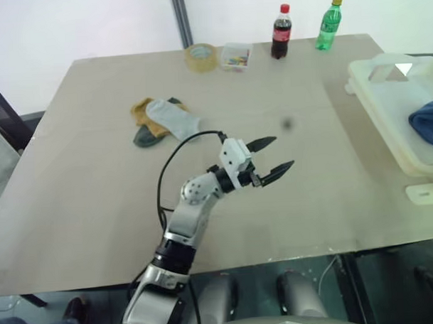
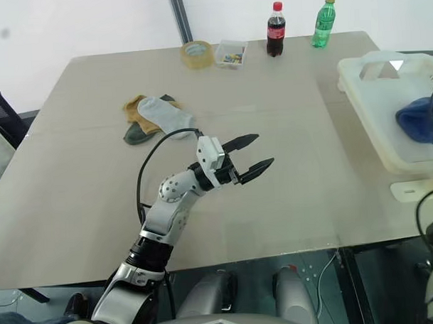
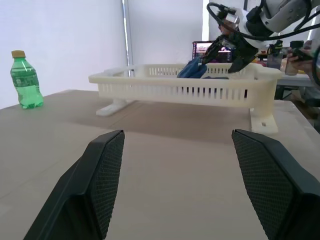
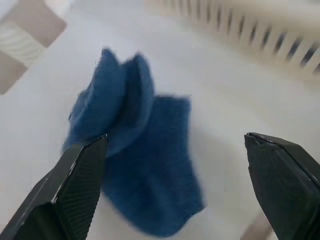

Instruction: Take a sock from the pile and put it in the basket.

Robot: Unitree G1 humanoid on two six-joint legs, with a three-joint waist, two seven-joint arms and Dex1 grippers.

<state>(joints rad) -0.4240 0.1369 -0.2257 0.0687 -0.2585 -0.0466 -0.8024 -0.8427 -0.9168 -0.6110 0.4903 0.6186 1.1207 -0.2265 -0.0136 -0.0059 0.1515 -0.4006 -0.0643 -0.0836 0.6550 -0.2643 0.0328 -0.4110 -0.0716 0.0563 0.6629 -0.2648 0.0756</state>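
Two bottles [image 1: 282, 32], one tape roll [image 1: 201, 57] and one clear box [image 1: 236, 56] line the tabletop's [image 1: 97, 194] far edge. The pile [image 1: 162, 120] (mustard, grey and dark green socks) lies left of centre, with bare surface around it. One blue sock [image 4: 135, 165] lies crumpled in the basket [image 1: 385, 113] at the right edge. The left end effector [image 1: 272, 158] hovers wide and empty; the right end effector [image 4: 175, 190] is spread wide above the sock.
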